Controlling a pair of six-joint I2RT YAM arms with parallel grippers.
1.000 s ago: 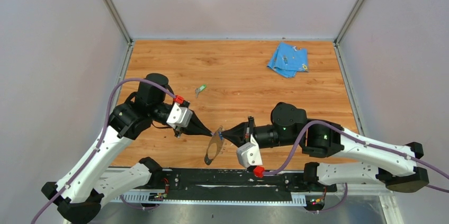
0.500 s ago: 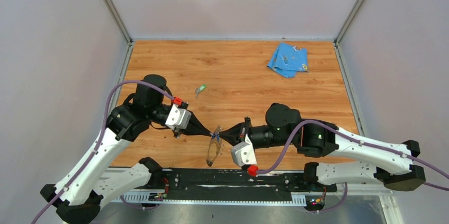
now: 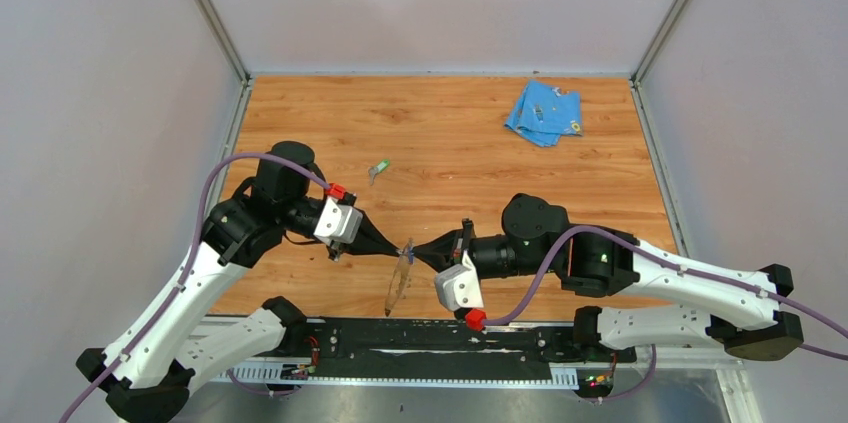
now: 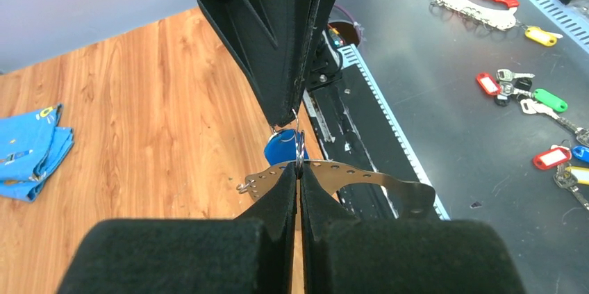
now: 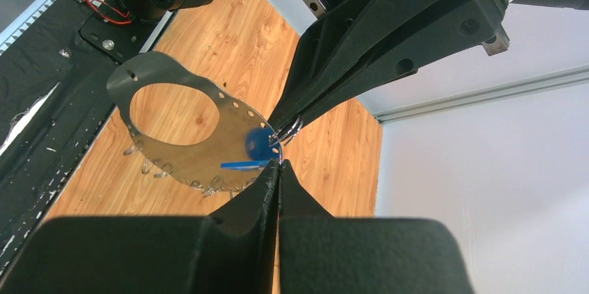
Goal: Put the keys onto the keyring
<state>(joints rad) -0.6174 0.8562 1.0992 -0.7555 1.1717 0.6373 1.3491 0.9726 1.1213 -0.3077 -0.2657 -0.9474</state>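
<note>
Jaws on both my grippers are closed. Left of them, the green key point(image 3: 378, 171) lies flat on the table point(image 3: 460, 143), touched by neither. My left gripper point(image 3: 398, 251) pinches the top edge of the keyring point(image 3: 397, 285), which hangs edge-on. Tip to tip with it, my right gripper point(image 3: 418, 252) clamps the blue key point(image 5: 243, 164) just beside the keyring's top. At far right lies the light-blue cloth point(image 3: 543, 111).

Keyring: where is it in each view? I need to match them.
Top external: keyring hangs edge-on, below centre.
Left wrist: keyring at centre, a curved band running right.
Right wrist: keyring left of centre, oval opening facing the camera.
Shared landmark: left gripper and right gripper meeting tip to tip, right at it.
</note>
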